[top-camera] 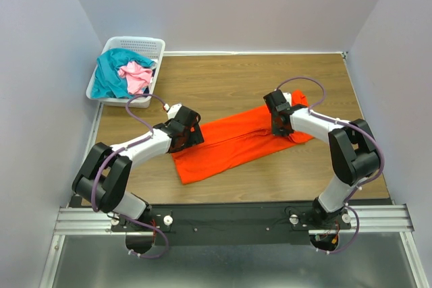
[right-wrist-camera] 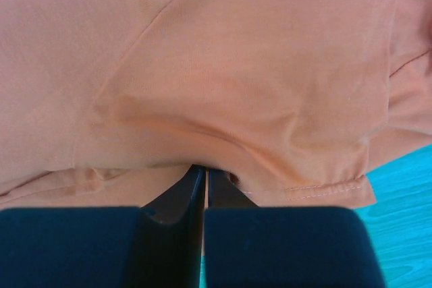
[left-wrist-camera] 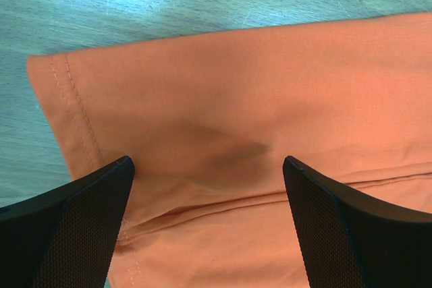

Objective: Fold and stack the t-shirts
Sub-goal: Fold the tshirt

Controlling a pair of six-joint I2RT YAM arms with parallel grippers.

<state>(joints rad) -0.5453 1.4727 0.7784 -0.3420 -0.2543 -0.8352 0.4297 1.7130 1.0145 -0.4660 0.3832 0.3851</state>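
The orange t-shirt [top-camera: 233, 141] lies folded lengthwise in a long strip across the middle of the table. My left gripper [top-camera: 191, 130] is open over its left end; in the left wrist view its fingers [left-wrist-camera: 88, 214] stand wide apart above the hemmed corner of the orange cloth [left-wrist-camera: 223, 99]. My right gripper [top-camera: 283, 118] is at the shirt's right end, shut on a fold of the orange cloth [right-wrist-camera: 223, 85], with its fingertips hidden under the fabric. The teal t-shirt [top-camera: 111, 72] and the pink t-shirt [top-camera: 137, 77] lie crumpled in the basket.
A white slatted basket [top-camera: 150, 46] stands at the table's far left corner. Grey walls close in the left, back and right sides. Bare wood table [top-camera: 229, 79] lies behind the shirt.
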